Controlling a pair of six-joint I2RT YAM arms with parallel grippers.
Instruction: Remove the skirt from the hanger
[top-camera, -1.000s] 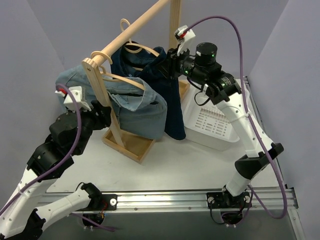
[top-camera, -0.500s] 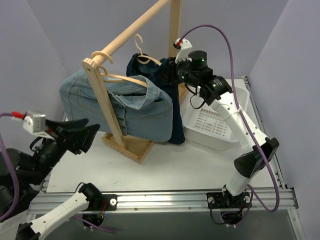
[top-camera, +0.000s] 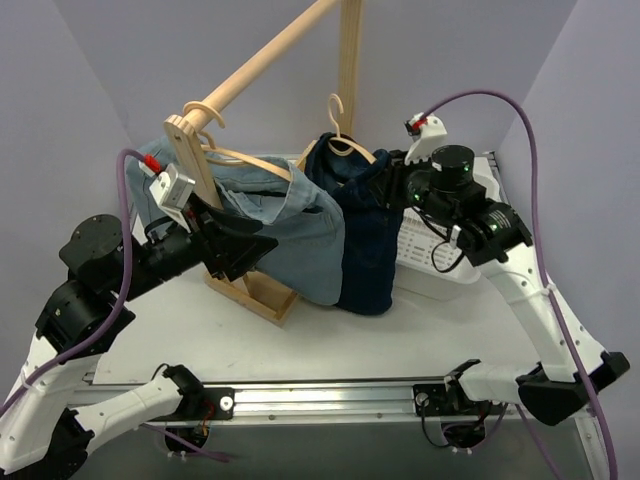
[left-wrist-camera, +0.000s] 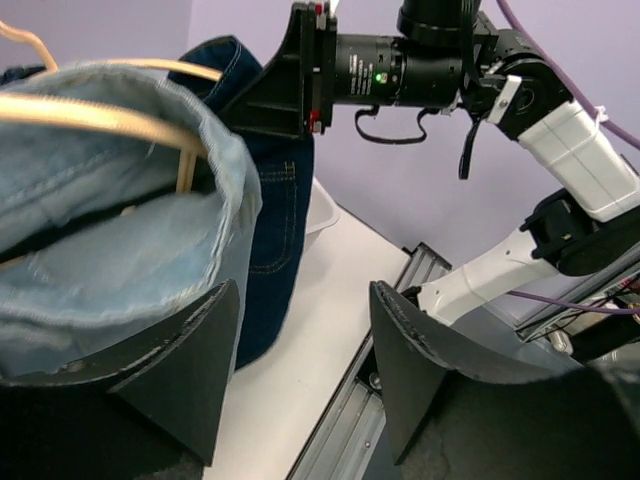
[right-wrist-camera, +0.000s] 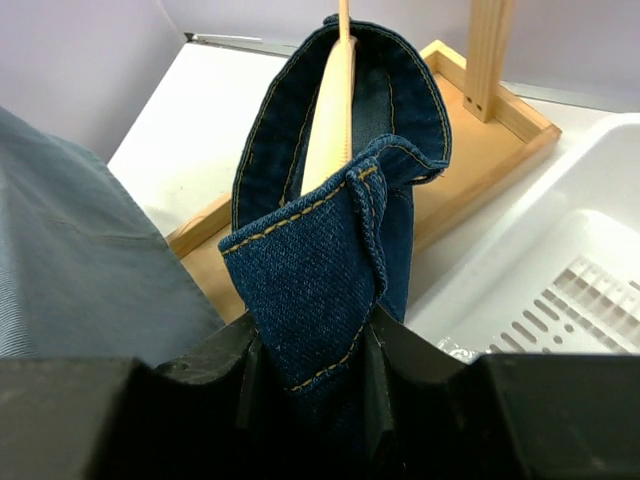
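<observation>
The right end effector (right-wrist-camera: 310, 375) is clenched on the waistband of the dark blue denim skirt (top-camera: 362, 235), which hangs lengthwise downward from its curved wooden hanger (top-camera: 340, 135), off the rail. The left end effector (left-wrist-camera: 300, 370), released, hovers leftward beside the light blue denim garment (top-camera: 285, 225).

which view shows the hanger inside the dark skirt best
The right wrist view: the wooden hanger stands inside the dark skirt, pinched by the right hand. Top external shows only its hook and shoulders; left wrist hides part of it.
</observation>
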